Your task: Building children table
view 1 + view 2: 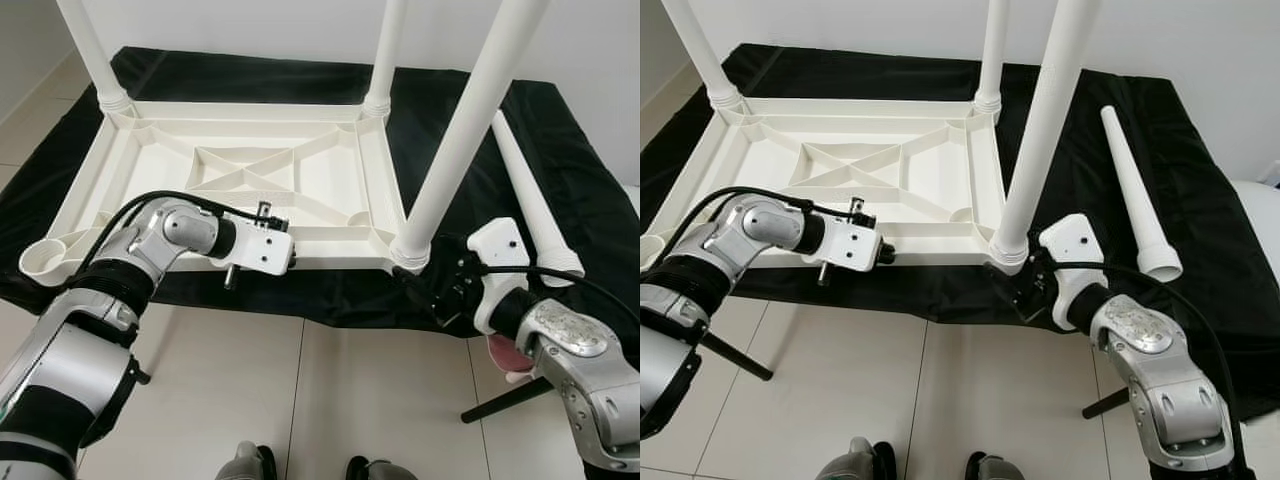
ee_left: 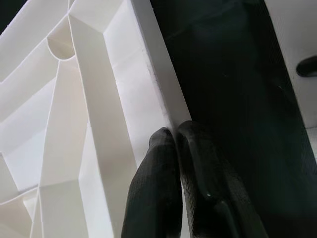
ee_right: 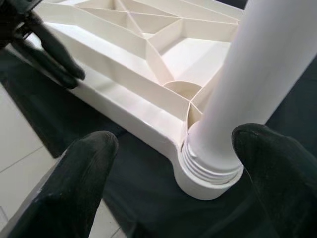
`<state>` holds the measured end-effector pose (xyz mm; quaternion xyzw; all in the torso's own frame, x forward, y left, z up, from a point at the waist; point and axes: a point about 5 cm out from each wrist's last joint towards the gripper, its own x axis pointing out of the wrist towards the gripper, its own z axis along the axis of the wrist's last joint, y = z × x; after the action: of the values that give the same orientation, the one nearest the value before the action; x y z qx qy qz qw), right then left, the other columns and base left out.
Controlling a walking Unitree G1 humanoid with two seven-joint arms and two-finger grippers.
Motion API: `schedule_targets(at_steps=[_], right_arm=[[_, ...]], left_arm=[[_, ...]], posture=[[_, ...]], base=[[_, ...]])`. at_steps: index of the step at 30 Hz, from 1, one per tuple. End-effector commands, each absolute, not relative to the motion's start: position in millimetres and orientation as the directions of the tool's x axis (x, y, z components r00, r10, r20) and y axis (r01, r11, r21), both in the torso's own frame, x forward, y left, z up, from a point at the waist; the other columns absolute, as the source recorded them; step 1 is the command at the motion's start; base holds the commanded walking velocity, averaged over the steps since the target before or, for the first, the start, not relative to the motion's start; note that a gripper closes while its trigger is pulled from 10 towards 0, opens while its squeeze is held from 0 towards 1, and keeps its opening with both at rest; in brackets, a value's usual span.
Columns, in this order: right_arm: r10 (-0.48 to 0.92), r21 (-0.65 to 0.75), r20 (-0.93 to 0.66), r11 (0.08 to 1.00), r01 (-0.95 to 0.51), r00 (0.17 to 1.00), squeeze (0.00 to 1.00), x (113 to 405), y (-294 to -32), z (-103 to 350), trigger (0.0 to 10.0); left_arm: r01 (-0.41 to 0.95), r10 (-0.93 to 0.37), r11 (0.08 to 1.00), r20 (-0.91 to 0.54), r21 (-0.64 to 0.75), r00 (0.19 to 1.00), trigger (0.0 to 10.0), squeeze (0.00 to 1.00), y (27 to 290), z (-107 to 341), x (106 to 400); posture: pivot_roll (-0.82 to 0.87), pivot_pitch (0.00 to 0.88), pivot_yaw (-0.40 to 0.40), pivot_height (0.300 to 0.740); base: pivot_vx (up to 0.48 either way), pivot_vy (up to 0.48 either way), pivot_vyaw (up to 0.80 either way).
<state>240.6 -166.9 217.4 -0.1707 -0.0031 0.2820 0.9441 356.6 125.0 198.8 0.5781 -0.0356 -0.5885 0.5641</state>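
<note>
the white plastic table top (image 1: 250, 180) lies upside down on a black cloth (image 1: 560, 170) spread over a table on the tiled floor (image 1: 250, 390), its underside showing a rimmed frame with crossed diagonal ribs and round sockets at the corners. three white tapered legs stand upright in sockets: one at the far left corner (image 1: 92, 50), one at the far right corner (image 1: 385, 55), and one at the near right corner (image 1: 465, 130), whose base has threaded rings where it meets the socket. the near left socket (image 1: 42, 260) is open, and a fourth leg (image 1: 535, 195) lies loose on the cloth to the right of the frame. the left gripper (image 2: 176, 144) pinches the near rim of the frame, its fingers nearly closed on the thin wall. the right gripper (image 3: 198, 148) is spread wide around the base of the near right leg, one finger (image 3: 91, 158) well off to the side and the other (image 3: 267, 148) just beside the leg.
</note>
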Motion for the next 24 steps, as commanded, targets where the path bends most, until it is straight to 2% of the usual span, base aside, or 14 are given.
schedule_targets(at_steps=[1,2,3,4,5,9,10,11,14,16,17,19,23,24], right_arm=[[0.566,-0.316,-0.111,0.759,-0.569,0.817,0.00,235,-165,217,10.0],[0.586,-0.313,-0.119,0.744,-0.591,0.801,0.00,232,-163,217,10.0],[0.586,-0.313,-0.119,0.744,-0.591,0.801,0.00,232,-163,217,10.0],[0.603,-0.308,-0.123,0.731,-0.608,0.788,0.00,230,-162,217,10.0],[0.614,-0.305,-0.124,0.724,-0.619,0.779,0.00,229,-160,216,10.0],[0.636,-0.300,-0.124,0.708,-0.640,0.762,0.00,229,-155,216,10.0],[0.642,-0.297,-0.125,0.703,-0.646,0.757,0.00,230,-154,216,10.0],[0.646,-0.294,-0.123,0.701,-0.650,0.753,0.00,231,-153,215,10.0],[0.651,-0.291,-0.122,0.699,-0.654,0.750,0.00,232,-152,216,10.0],[0.639,-0.293,-0.099,0.714,-0.636,0.763,0.00,236,-151,217,10.0],[0.639,-0.293,-0.099,0.714,-0.636,0.763,0.00,236,-151,217,10.0],[0.620,-0.290,-0.071,0.737,-0.611,0.781,0.00,240,-150,219,10.0],[0.608,-0.286,-0.052,0.751,-0.595,0.792,0.00,243,-149,220,10.0],[0.607,-0.283,-0.046,0.753,-0.593,0.793,0.00,244,-148,221,10.0]], left_arm=[[0.651,-0.599,-0.529,-0.783,0.544,0.168,1.0,0.00,133,182,344],[0.646,-0.577,-0.546,-0.798,0.534,0.172,2.3,0.00,143,183,343],[0.646,-0.577,-0.546,-0.798,0.534,0.172,2.3,0.00,143,183,343],[0.641,-0.550,-0.565,-0.816,0.520,0.176,0.3,0.00,151,184,342],[0.638,-0.527,-0.569,-0.826,0.519,0.202,1.3,0.00,158,186,343],[0.635,-0.482,-0.575,-0.841,0.516,0.247,2.0,0.00,174,189,344],[0.643,-0.471,-0.576,-0.848,0.505,0.243,3.1,0.00,178,190,342],[0.656,-0.488,-0.553,-0.838,0.514,0.245,10.0,0.00,179,193,342],[0.668,-0.513,-0.525,-0.822,0.528,0.246,10.0,0.00,179,195,341],[0.705,-0.688,-0.356,-0.682,0.613,0.246,10.0,0.00,160,209,342],[0.705,-0.688,-0.356,-0.682,0.613,0.246,10.0,0.00,160,209,342],[0.731,-0.798,-0.218,-0.550,0.646,0.247,10.0,0.00,146,218,341],[0.741,-0.829,-0.179,-0.505,0.647,0.241,10.0,0.09,138,215,338],[0.750,-0.835,-0.172,-0.499,0.639,0.234,10.0,1.00,136,212,336]], posture=[[-0.06,0.146,-0.011,0.740],[-0.05,0.147,-0.015,0.740],[-0.05,0.147,-0.015,0.740],[-0.05,0.146,-0.017,0.740],[-0.05,0.145,-0.020,0.740],[-0.04,0.145,-0.022,0.740],[-0.04,0.145,-0.024,0.740],[-0.03,0.146,-0.024,0.740],[-0.03,0.146,-0.024,0.740],[-0.03,0.146,-0.025,0.740],[-0.03,0.146,-0.025,0.740],[-0.02,0.145,-0.028,0.740],[-0.02,0.147,-0.028,0.740],[-0.03,0.147,-0.028,0.740]], base=[[0.000,0.000,0.00],[0.000,0.000,0.00],[0.000,0.000,0.00],[0.000,0.000,0.00],[0.000,0.000,0.00],[0.000,0.000,0.00],[0.000,0.000,0.00],[0.000,0.000,0.00],[0.000,0.000,0.00],[0.000,0.000,0.00],[0.000,0.000,0.00],[0.000,0.000,0.00],[0.000,0.000,0.00],[0.000,0.000,0.00]])
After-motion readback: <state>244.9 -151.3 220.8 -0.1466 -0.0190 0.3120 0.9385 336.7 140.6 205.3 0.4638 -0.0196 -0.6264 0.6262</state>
